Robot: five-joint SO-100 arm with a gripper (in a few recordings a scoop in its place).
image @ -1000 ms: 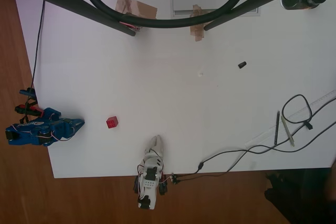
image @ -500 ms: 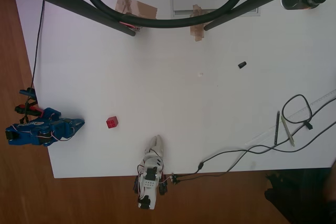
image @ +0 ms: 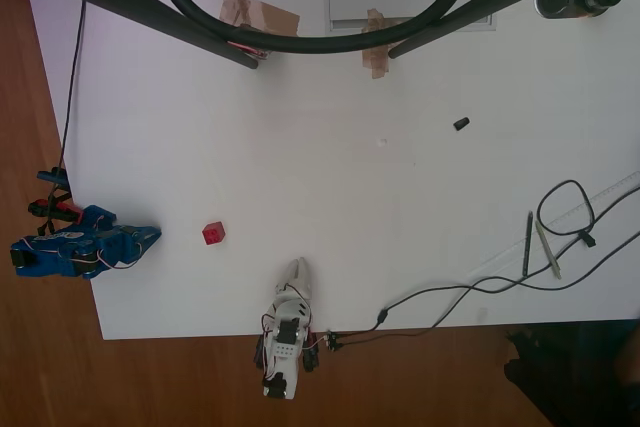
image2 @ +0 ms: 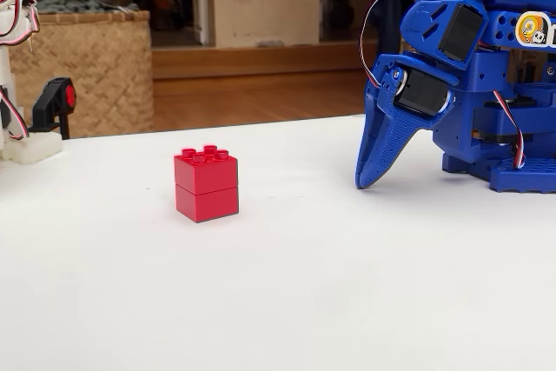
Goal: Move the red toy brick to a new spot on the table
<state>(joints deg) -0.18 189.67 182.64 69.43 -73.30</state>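
While the brick (image2: 206,183) sits upright and untouched on the white desk (image2: 330,301), studs up, it looks like two small red blocks stacked. From overhead the brick (image: 213,232) lies near the desk's (image: 330,97) lower left corner, with bare surface all round it. The blue hand (image2: 372,167) is near but apart from it, to its right in the fixed view, tip pointing down close to or on the desk; from overhead the hand (image: 148,237) is at the left edge, aimed at the brick. Its fingers look pressed together, holding nothing. I judge the task at its start: the reach has not yet closed. Next the hand would need to spread, travel across the gap, straddle the brick and pinch its sides before lifting
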